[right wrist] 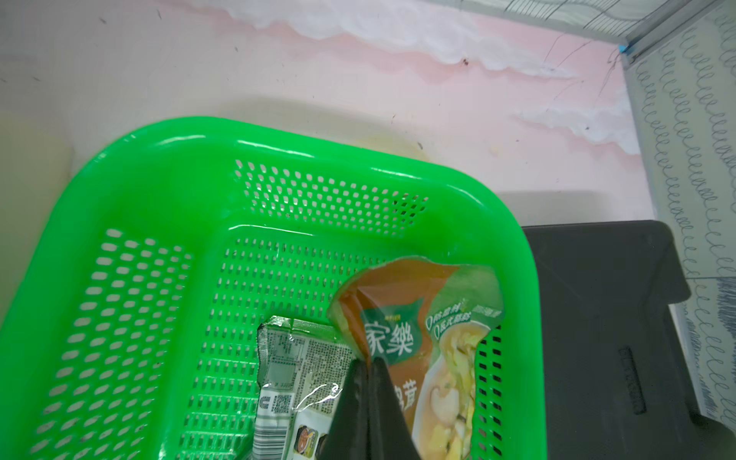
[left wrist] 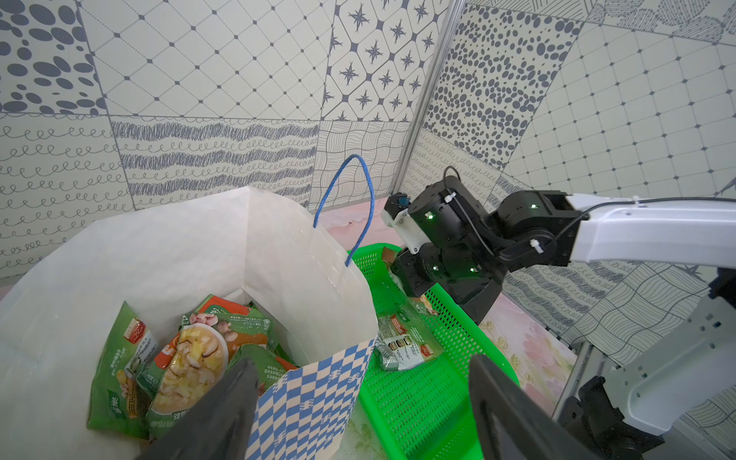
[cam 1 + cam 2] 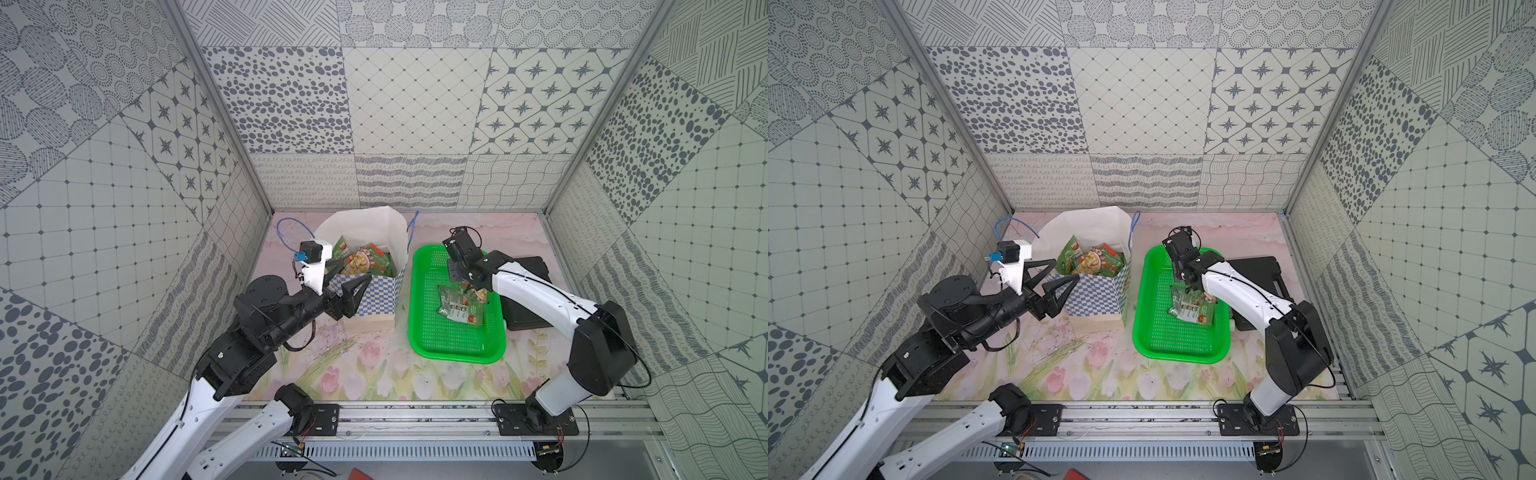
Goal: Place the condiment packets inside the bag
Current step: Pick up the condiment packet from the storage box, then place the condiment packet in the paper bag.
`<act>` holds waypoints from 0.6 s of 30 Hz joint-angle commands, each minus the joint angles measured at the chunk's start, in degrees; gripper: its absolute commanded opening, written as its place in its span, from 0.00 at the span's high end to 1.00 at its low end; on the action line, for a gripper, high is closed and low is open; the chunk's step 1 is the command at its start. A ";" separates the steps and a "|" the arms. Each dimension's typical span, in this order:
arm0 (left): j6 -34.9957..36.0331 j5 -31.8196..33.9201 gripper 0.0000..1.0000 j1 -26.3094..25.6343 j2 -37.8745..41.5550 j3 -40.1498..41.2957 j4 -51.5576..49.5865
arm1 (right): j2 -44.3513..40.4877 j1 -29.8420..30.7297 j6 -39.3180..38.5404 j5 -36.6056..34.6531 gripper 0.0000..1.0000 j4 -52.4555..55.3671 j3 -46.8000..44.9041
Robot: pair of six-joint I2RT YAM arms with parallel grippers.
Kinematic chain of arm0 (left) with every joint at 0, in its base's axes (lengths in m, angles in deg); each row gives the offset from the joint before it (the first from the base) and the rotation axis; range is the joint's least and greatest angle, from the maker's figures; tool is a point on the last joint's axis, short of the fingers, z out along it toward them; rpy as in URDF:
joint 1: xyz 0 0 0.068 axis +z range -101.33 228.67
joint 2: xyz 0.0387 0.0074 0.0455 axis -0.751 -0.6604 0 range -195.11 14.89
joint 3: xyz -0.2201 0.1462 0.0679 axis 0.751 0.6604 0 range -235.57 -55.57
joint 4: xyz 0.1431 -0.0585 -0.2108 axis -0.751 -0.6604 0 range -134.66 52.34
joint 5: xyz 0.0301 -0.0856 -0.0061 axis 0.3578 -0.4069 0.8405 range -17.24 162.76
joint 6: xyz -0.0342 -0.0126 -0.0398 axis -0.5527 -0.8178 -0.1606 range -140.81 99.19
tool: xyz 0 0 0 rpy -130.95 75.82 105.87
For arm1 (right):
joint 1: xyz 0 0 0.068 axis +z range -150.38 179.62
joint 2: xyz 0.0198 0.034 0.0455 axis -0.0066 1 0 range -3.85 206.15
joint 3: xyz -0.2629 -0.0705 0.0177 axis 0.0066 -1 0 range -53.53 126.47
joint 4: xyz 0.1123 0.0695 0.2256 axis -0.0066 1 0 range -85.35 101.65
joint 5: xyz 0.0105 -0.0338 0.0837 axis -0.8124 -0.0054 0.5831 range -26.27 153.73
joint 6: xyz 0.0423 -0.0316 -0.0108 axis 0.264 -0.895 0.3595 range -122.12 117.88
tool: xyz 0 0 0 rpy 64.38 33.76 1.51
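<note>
- The right jaws are pinched shut on 1 edge of an orange packet (image 1: 418, 318) in the green basket (image 3: 457, 351). The rest of the packet runs on past the tips.
- A 2nd, silver-backed packet (image 1: 294, 358) lies on the basket floor just beside it.
- The bag (image 3: 374, 232) stands just beside the basket on the robot's left, mouth upward. Several packets (image 3: 368, 262) are inside it.
- From where I stand, the carry looks like a lift, then a swing leftward over the basket rim and the bag's wall. The right arm is the nearer one.
- The left jaws stand wide apart at the bag's near checkered wall, holding nothing. I cannot tell whether they touch the paper.
</note>
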 commanded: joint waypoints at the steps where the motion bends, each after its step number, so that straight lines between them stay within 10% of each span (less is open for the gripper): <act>1: 0.81 0.16 0.14 -0.36 0.27 -0.05 4.34 | -6.51 1.44 -0.92 -0.73 1.00 -4.38 -1.55; 18: 0.76 0.43 0.14 -0.31 0.81 0.21 4.60 | -25.06 5.91 -2.55 9.88 1.00 -12.93 2.66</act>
